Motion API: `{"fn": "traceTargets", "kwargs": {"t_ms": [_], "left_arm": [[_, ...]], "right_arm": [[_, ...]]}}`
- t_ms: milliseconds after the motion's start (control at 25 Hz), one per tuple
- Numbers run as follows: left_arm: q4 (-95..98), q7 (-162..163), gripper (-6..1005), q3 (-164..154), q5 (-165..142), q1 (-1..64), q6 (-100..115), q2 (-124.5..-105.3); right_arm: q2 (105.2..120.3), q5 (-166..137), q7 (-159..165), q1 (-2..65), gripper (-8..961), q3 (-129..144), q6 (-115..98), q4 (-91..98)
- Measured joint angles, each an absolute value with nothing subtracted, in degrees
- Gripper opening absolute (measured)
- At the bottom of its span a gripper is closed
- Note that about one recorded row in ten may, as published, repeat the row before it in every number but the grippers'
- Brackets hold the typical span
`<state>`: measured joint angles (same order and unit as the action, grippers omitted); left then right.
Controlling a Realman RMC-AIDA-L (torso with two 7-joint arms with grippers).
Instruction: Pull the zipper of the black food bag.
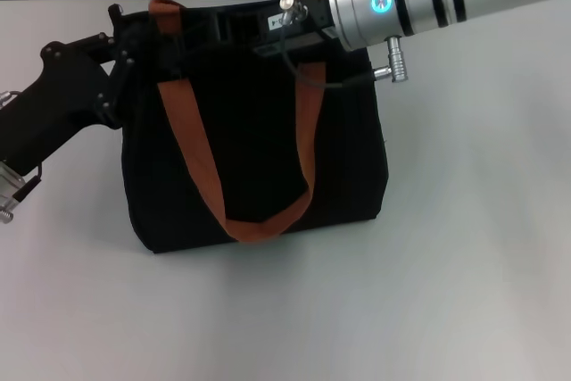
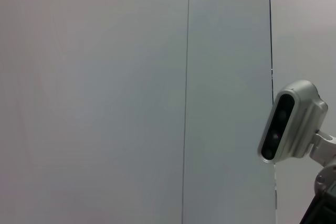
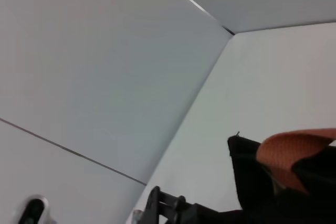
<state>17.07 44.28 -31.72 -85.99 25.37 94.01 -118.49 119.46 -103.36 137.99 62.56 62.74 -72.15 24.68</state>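
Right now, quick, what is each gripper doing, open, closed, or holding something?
Left gripper: at the black food bag's top left corner; open or closed cannot be told.
Right gripper: over the bag's top edge; cannot be told.

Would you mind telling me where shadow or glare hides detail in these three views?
Head view: the black food bag reads as one dark mass, its folds lost, with a soft shadow beneath; the zipper cannot be made out. Left wrist view: mostly evenly lit wall, one bright glint near the top. Right wrist view: the orange strap looks soft, close to the lens.
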Motion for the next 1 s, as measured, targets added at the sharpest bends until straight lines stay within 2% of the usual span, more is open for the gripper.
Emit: {"fn": "traceTargets", "kwargs": {"t_ms": [200,320,520,800,1000], "left_arm": [[17.07,44.29,27,-31.44,-86.00,25.40,94.18,-118.48],[17.06,44.27,27,-31.40,-86.00,25.40,94.20,-118.44],[17.05,44.18,27,-31.37,-85.93,25.20,94.23,-118.38],[17.05,44.21,28,-31.12,-85.81,25.05,94.26,-118.31],[17.10,44.13,28,-30.13,-85.83,24.96,93.96,-118.26]], "right_arm": [[119.55,-103.23,137.44,62.66,353,63.63,-71.19,24.94],[119.58,-102.90,135.90,62.40,163,63.64,-71.03,25.04],[119.61,-103.04,134.36,61.54,30,64.09,-71.03,26.78],[119.43,-105.96,137.21,59.57,-2,65.05,-70.04,30.50],[119.46,-112.43,143.75,55.79,-2,65.06,-69.42,37.92]]}}
